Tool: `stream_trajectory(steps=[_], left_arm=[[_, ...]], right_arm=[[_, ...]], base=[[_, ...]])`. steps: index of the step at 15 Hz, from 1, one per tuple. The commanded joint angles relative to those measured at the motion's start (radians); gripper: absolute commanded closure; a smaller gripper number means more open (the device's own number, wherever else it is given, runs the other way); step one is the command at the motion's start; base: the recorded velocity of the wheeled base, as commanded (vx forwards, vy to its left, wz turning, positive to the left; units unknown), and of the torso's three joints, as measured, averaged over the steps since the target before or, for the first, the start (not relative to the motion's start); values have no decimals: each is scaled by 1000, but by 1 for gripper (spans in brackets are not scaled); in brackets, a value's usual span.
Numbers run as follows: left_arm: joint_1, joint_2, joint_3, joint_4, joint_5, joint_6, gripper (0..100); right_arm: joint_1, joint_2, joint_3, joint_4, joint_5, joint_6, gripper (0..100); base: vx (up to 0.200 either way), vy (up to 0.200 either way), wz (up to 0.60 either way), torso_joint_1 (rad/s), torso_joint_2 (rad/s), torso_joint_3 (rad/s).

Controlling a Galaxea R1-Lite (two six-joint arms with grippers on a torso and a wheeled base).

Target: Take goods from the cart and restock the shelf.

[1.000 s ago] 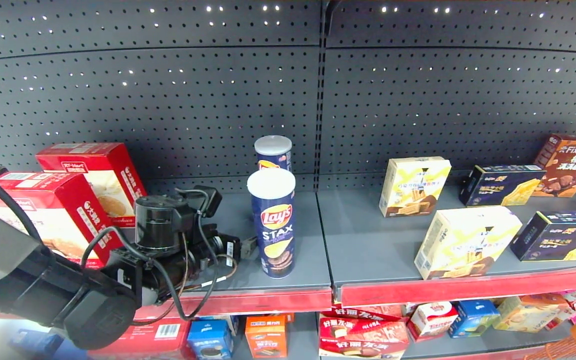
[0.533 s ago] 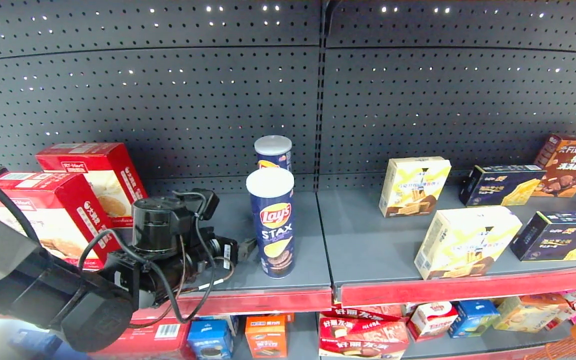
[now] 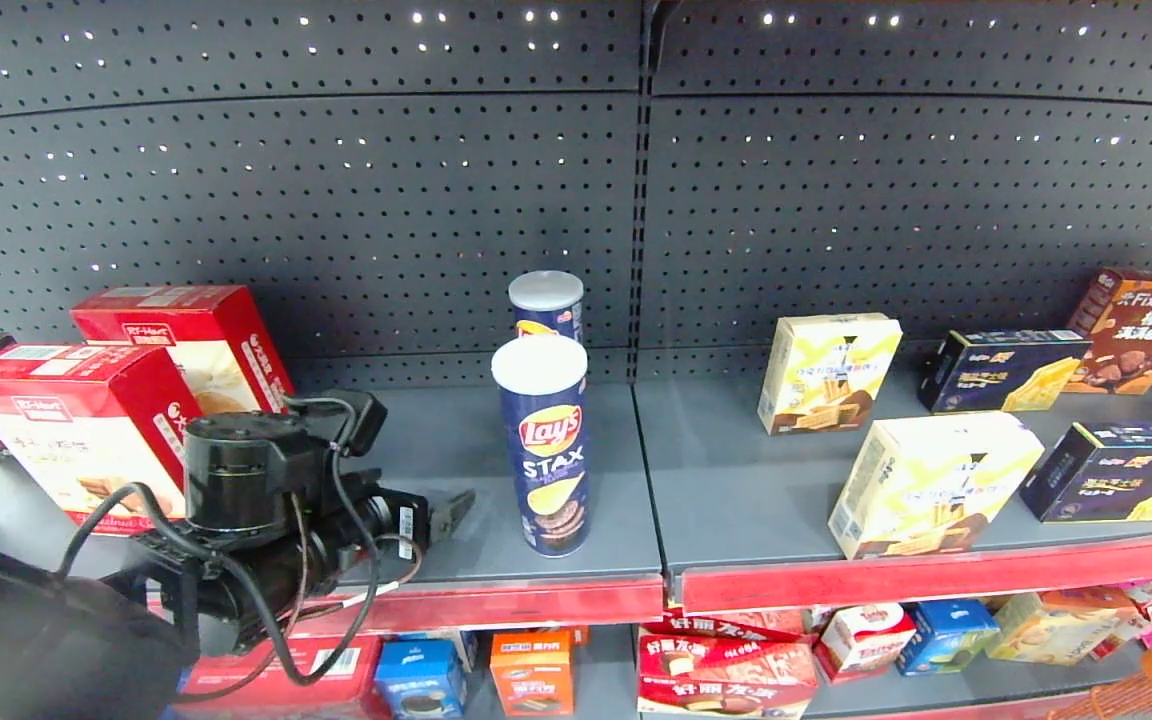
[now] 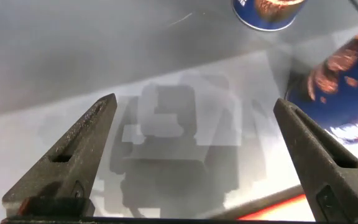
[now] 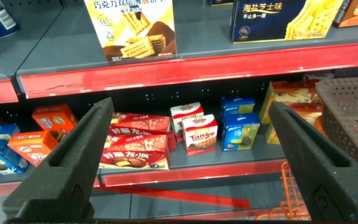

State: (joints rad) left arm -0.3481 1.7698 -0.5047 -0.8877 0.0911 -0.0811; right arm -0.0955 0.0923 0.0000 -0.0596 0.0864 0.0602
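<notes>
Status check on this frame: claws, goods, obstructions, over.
Left claw open, empty, beside front can. Right claw open, empty, facing lower shelves. Front can upright on shelf, rear can behind. Red boxes at shelf's left end.

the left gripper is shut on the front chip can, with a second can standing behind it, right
No. The left gripper is open and empty, apart from the front chip can, as the left wrist view shows. A second can does stand behind it.
</notes>
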Motion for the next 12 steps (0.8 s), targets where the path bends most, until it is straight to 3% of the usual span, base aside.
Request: stream_trajectory(steps=[1,3,4,7,8,10,12], left_arm=[[11,-131,57,-1,22,-34,0],[23,-230,109,1,45,-80,0],[35,-257,127,1,45,-85,0],[166,-423,236,3,33,-83,0],[212,-521,313,6,12,-82,0],[253,-665,451,1,-24,-77,0],[376,-773,505,24,-42,-78,0]], right_arm=[[0,1,0,0,1,-3,0],[0,1,0,1,3,-7,0],[0,1,0,1,4,-7,0],[0,3,0,1,3,-8,0],[0,1,0,1,4,-10,0],[0,3,0,3,9,-25,0],[0,1,0,6,12,-63,0]], base=[[0,0,0,0,0,0],[0,0,0,0,0,0],[0,0,0,0,0,0],[0,0,0,0,0,0],[0,0,0,0,0,0],[0,0,0,0,0,0],[0,0,0,0,0,0]])
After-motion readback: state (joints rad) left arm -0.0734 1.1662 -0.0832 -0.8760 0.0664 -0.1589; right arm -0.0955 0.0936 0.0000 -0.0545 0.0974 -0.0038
